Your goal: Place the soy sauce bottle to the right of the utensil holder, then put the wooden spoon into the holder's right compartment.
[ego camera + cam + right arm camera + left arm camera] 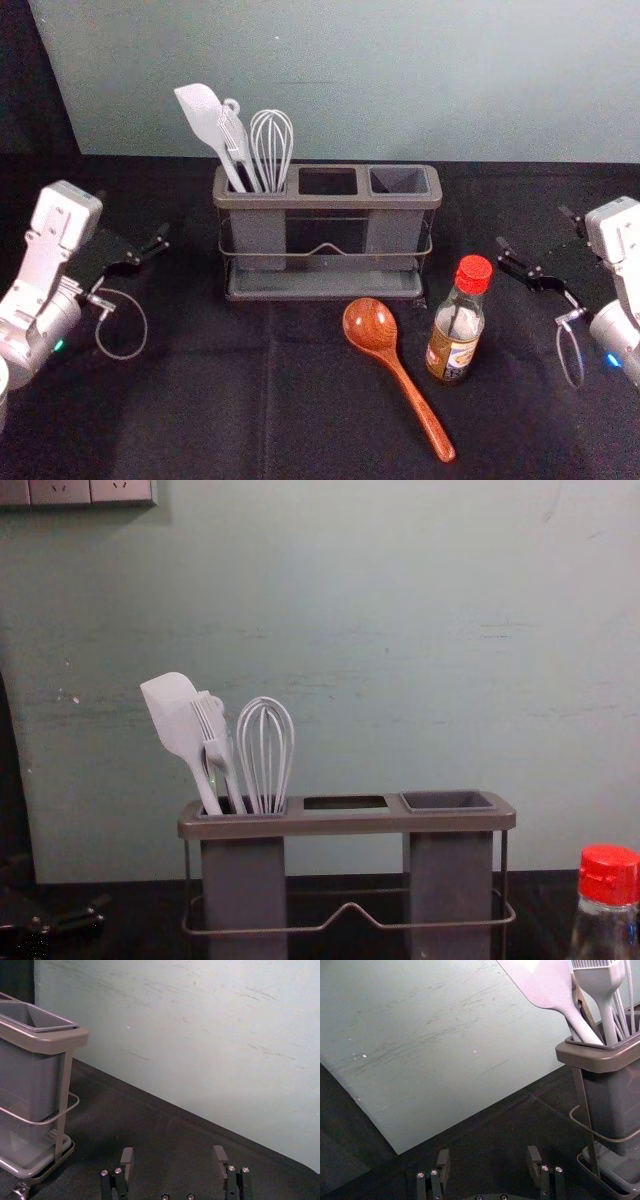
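Note:
In the head view the left gripper [134, 222] is left of the grey utensil holder [325, 202], and the right gripper [534, 228] is right of it. Both stand open and empty, as the left gripper [489, 1157] and right gripper [173, 1156] also show in their wrist views. The red-capped soy sauce bottle [456, 335] stands upright on the table, in front of the holder's right end and nearer the right gripper. Beside it, the wooden spoon [400, 385] lies with its bowl towards the holder. The holder's right compartment [399, 181] is empty.
A white spatula [205, 118], a brush and a whisk [272, 140] stand in the holder's left compartment. A pale wall [350, 630] rises behind the black-covered table [200, 400]. Wall sockets [75, 492] are high at the left in the chest view.

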Available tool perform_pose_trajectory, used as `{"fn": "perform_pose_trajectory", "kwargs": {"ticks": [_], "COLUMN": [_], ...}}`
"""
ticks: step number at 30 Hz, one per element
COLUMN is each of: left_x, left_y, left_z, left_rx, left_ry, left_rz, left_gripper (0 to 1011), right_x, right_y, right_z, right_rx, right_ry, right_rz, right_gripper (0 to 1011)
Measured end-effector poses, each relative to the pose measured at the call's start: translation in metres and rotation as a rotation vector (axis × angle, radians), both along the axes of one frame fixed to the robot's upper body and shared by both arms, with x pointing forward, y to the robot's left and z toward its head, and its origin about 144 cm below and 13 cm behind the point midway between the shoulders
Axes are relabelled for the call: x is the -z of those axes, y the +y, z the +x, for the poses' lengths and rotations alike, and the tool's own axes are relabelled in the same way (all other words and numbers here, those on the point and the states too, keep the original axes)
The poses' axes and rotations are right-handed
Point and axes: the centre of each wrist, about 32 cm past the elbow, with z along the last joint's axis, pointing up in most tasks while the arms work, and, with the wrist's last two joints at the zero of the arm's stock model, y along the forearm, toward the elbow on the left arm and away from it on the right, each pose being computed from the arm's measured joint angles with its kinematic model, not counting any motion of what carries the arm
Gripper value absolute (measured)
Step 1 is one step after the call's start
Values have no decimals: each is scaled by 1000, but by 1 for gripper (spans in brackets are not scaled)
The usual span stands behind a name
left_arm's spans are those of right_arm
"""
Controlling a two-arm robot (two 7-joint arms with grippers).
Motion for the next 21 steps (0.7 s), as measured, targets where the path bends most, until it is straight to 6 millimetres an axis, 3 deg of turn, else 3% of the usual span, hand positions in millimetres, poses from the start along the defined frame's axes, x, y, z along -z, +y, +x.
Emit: {"fn": "perform_pose_trajectory", "kwargs": {"ticks": [21], "left_x": [0], "left_y": [0], "left_z": [0], "left_rx": [0], "left_ry": [0], "left_rz": [0], "left_gripper": [1005], "right_x": [0], "right_y": [0], "right_z": [0], "right_rx": [0], "right_ry": [0], "right_rz": [0], "right_gripper": [1004]}}
